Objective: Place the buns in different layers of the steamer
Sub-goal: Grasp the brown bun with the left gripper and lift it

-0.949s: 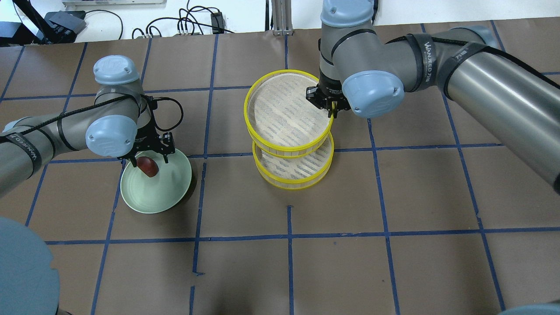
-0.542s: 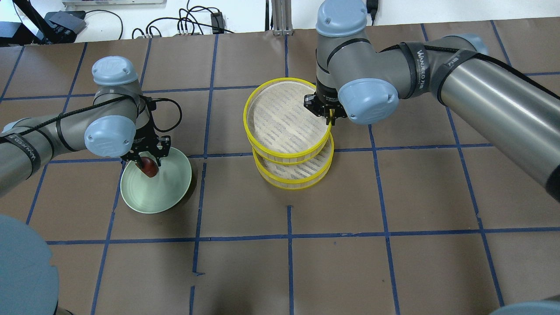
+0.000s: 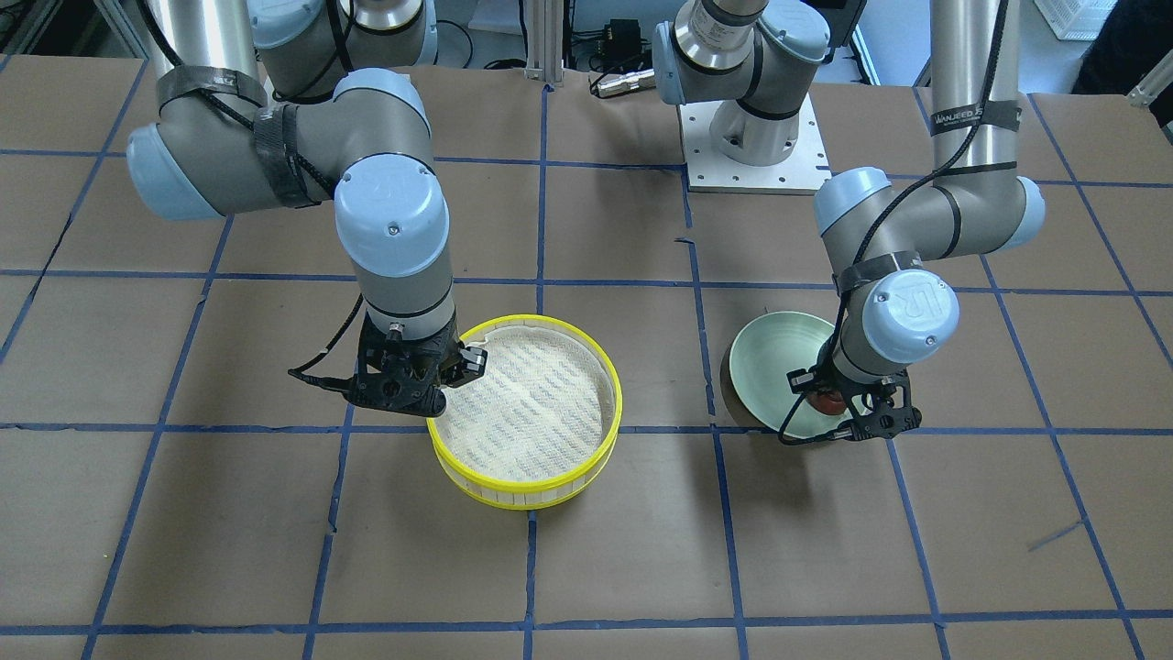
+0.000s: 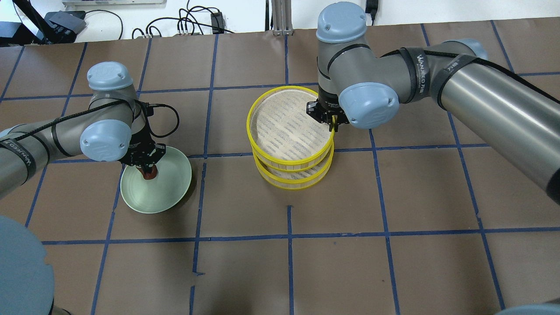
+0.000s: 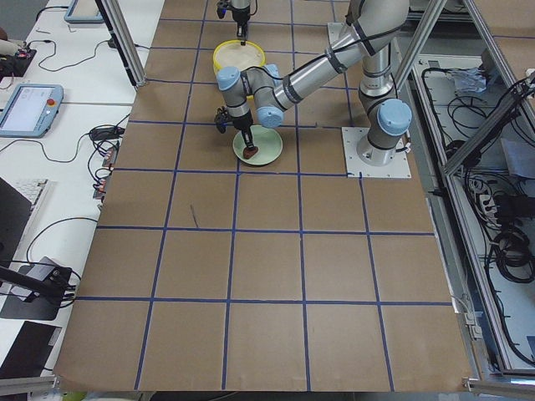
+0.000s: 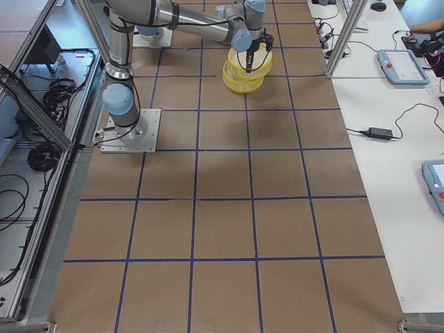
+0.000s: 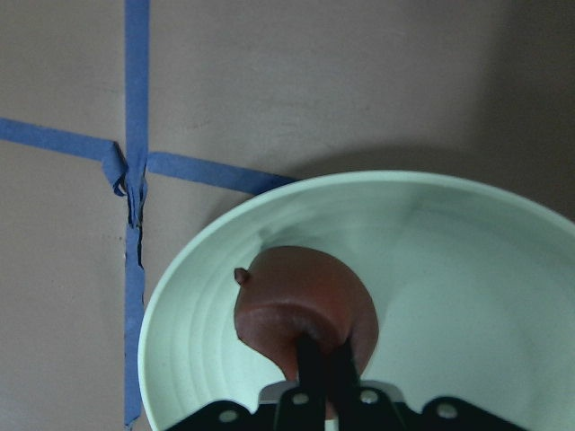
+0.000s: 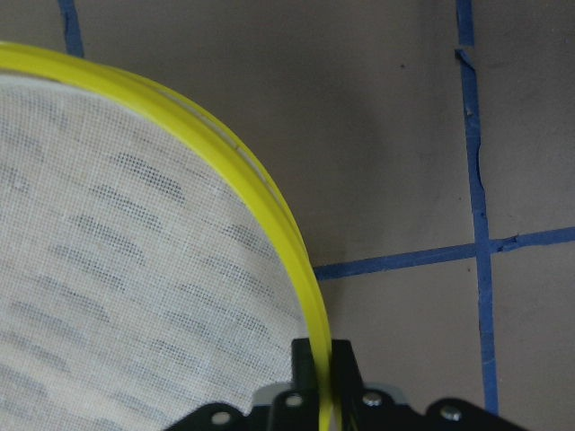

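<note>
My left gripper [image 4: 146,168] is shut on the dark reddish-brown bun [image 4: 149,174], low over the pale green plate [image 4: 170,188]. The left wrist view shows the fingers pinching the bun [image 7: 301,305] inside the plate [image 7: 449,269]. My right gripper [image 4: 333,124] is shut on the yellow rim [image 8: 269,206] of the upper steamer layer [image 4: 284,124]. It holds this layer just above the lower layer [image 4: 292,187], shifted slightly toward the far side. The upper layer's white liner [image 8: 117,242] is bare. The white bun is hidden or out of view.
The table is brown paper with a grid of blue tape lines [image 4: 288,236]. The plate stands about one grid square to the left of the steamer. Cables and boxes [image 4: 192,24] lie beyond the far table edge.
My left gripper has closed on the brown bun and sunk toward the plate. My right gripper has carried the upper layer nearer to lining up over the lower one.
</note>
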`<state>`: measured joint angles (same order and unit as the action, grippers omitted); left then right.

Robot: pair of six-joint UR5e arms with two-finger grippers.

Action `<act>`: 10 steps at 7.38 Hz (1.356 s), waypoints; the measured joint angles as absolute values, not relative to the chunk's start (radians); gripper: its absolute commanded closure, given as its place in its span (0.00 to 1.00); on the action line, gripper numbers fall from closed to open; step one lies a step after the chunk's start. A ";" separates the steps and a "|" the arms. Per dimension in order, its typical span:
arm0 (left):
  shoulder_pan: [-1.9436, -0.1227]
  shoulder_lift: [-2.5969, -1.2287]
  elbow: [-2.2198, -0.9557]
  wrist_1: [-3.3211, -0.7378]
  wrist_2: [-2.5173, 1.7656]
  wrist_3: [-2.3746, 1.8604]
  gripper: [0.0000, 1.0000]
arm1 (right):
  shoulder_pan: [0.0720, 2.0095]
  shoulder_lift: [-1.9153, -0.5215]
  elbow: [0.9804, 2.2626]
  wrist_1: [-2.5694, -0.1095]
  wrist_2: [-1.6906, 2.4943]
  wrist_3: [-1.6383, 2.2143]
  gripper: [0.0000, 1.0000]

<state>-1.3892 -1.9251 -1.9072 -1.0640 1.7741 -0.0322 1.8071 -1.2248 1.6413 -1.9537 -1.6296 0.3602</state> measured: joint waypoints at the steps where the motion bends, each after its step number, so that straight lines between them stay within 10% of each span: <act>1: -1.393 -1.908 -1.901 -1.078 1.775 -0.034 0.99 | 1.807 -1.226 1.642 -1.938 -1.630 0.361 0.93; 10: -1.649 -1.732 -1.705 -1.342 1.576 -0.411 0.91 | 1.807 -1.222 1.650 -1.924 -1.628 0.369 0.93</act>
